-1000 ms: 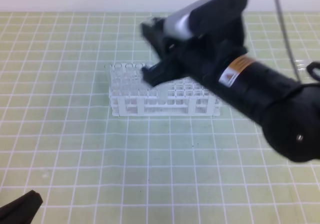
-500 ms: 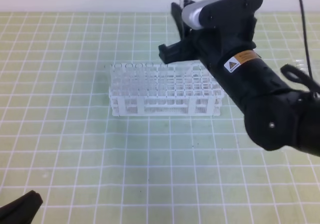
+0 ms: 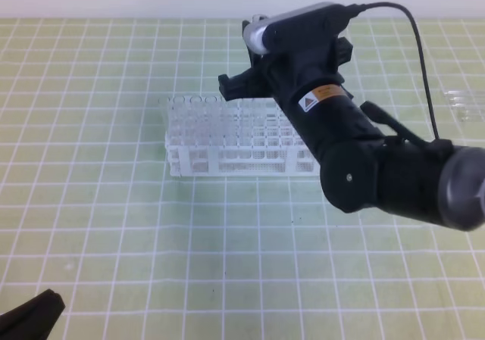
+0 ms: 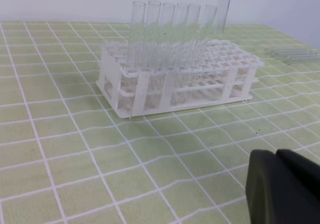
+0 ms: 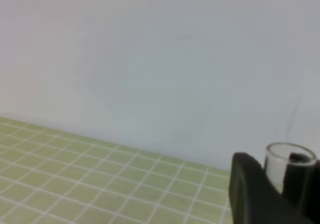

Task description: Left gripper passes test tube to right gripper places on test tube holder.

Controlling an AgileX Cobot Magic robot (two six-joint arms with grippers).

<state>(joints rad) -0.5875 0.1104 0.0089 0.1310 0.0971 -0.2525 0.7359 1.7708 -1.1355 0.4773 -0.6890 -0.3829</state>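
Above the white test tube holder [image 3: 242,139] on the green grid mat [image 3: 114,226], my right gripper [image 5: 274,181] clamps the test tube [image 5: 287,166] upright; my left gripper [image 4: 282,184] rests closed, empty, low left.

The right gripper [image 3: 244,67] is bulky and black, with a silver-grey top cover, an orange-yellow triangular warning label, and a black cable looping off its rear. The left gripper [image 4: 285,189] is plain matte black.
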